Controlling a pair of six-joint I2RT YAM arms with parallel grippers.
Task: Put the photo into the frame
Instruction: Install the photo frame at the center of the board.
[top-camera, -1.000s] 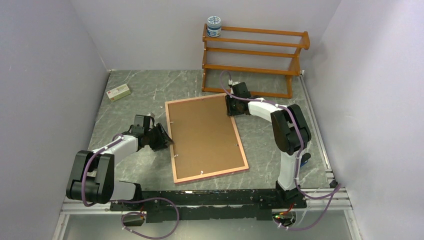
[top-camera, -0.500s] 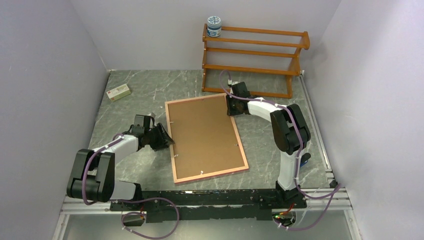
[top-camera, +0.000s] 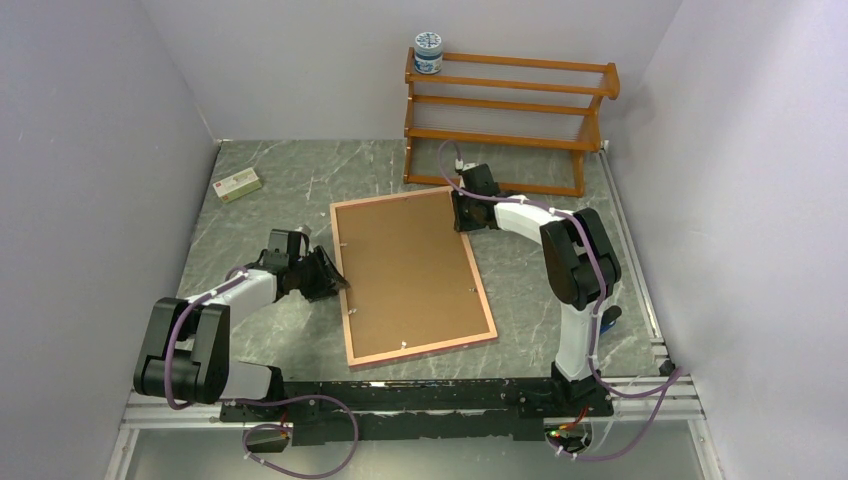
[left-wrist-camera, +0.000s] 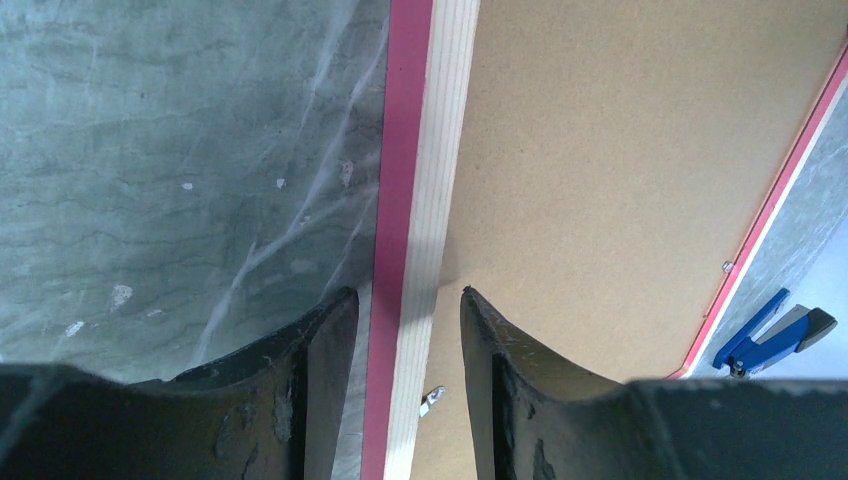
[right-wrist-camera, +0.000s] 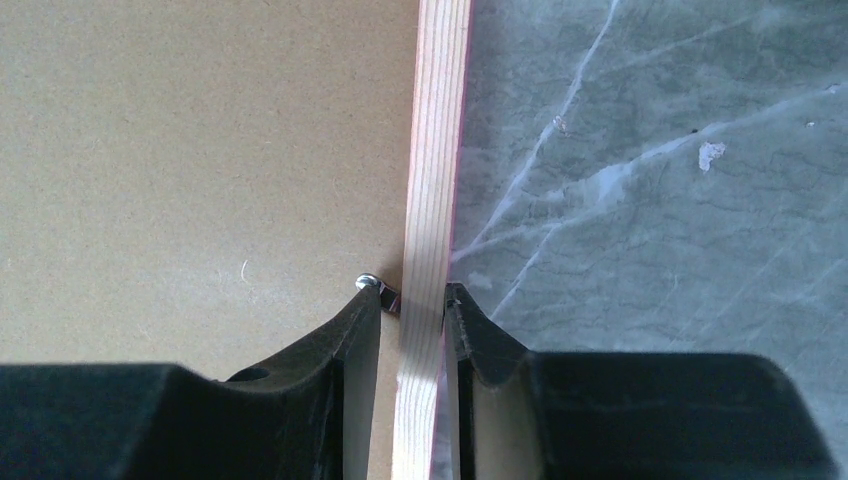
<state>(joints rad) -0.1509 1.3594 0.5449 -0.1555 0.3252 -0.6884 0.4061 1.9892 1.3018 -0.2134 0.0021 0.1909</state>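
The frame (top-camera: 425, 350) lies face down on the table, pale wood back up, pink at its edges. A brown fibreboard panel (top-camera: 410, 270) fills it. The photo is hidden. My left gripper (top-camera: 335, 280) straddles the frame's left rail (left-wrist-camera: 430, 150). In the left wrist view this gripper (left-wrist-camera: 407, 292) is open, with a gap on each side of the rail. My right gripper (top-camera: 462, 222) is at the far right corner. In the right wrist view it (right-wrist-camera: 413, 290) is shut on the wooden rail (right-wrist-camera: 438, 130), next to a small metal tab (right-wrist-camera: 370, 282).
An orange-brown wooden rack (top-camera: 510, 110) stands against the back wall, with a blue-and-white tin (top-camera: 428, 52) on its top left. A small box (top-camera: 238, 184) lies at the far left. A blue tool (left-wrist-camera: 770, 330) rests beyond the frame's right side. Walls close in left and right.
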